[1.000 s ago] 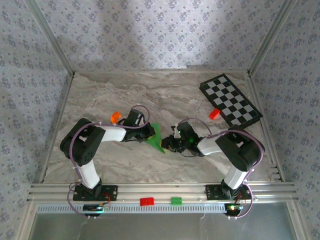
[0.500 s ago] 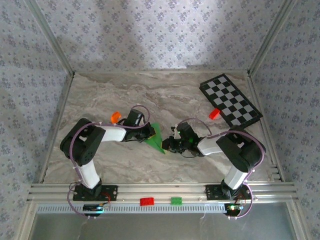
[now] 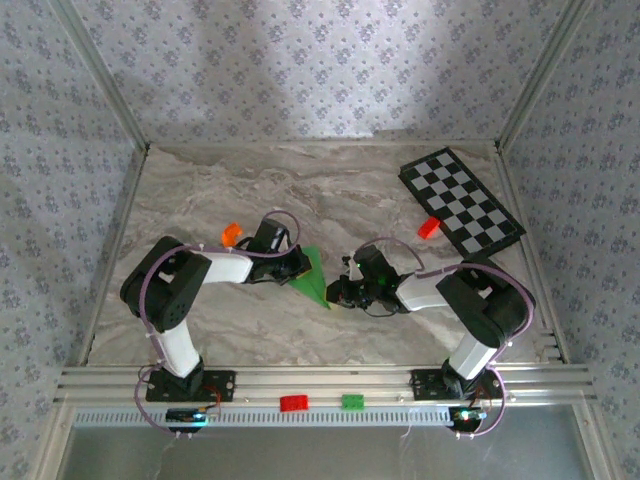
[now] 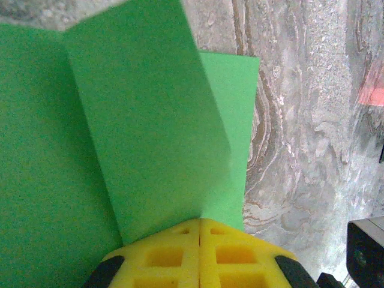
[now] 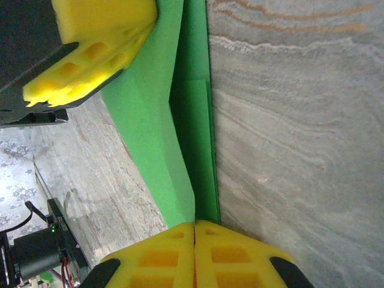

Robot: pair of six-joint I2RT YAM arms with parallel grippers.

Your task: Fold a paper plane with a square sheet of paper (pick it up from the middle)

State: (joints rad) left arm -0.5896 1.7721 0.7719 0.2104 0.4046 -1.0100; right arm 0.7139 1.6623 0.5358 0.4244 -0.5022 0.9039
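The folded green paper (image 3: 313, 274) is held near table centre. It is pinched from 9 o'clock by the left gripper (image 3: 299, 270) and from 4 o'clock by the right gripper (image 3: 334, 292), both pairs of pads closed tight on its edges. Bare marble table (image 3: 330, 190) is left open toward 12 o'clock. The checkered board (image 3: 462, 200) is set at 2 o'clock, near the right edge.
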